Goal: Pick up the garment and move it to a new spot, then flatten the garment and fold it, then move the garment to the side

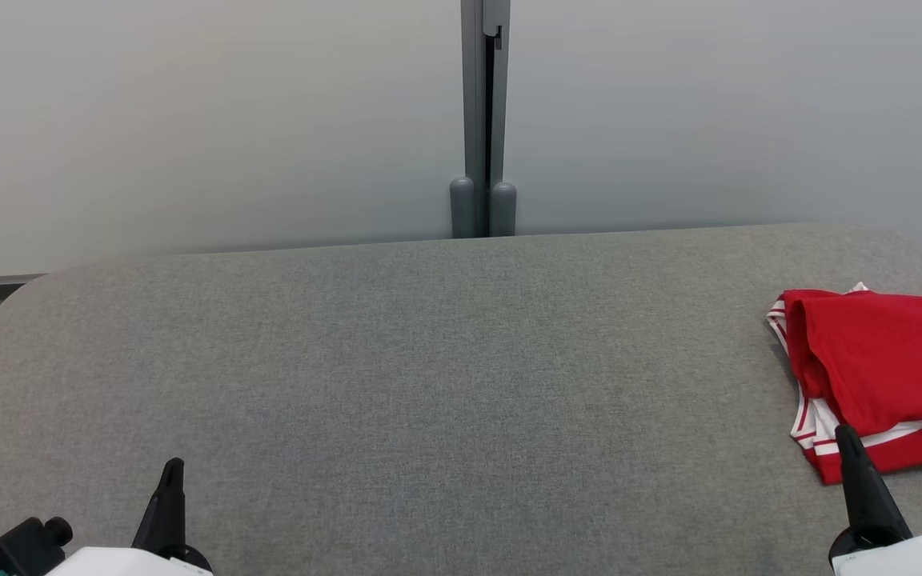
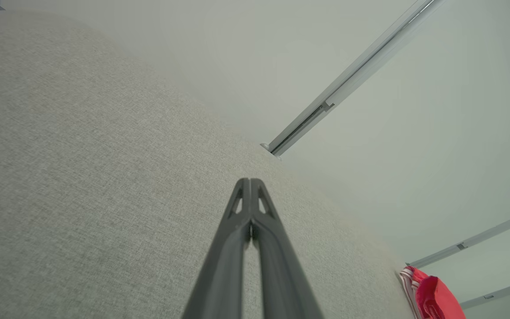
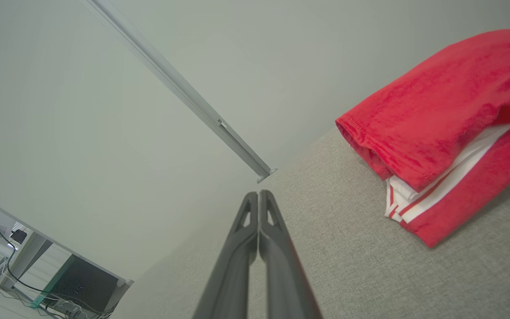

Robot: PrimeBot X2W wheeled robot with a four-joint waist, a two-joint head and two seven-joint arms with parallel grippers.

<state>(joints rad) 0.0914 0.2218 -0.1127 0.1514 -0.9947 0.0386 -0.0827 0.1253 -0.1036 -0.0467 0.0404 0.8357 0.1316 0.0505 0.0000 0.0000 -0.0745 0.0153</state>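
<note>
Our left gripper (image 1: 174, 466) had its fingers pressed together on nothing, above the grey padded surface (image 1: 445, 360). Ahead of its tips and to their right the surface ran bare to a rounded far edge, so there was wide room. Our right gripper (image 1: 844, 433) was also pinched closed and empty. The red garment (image 1: 885, 360) lay folded just ahead and to the right of those tips, near them but apart.

From the right wrist we made out the garment's stitched hem, a white striped layer between the red folds, and a desk with cables (image 3: 78, 283) left of the fingers. The head view gave us the grey post (image 1: 483, 120) beyond the far edge.
</note>
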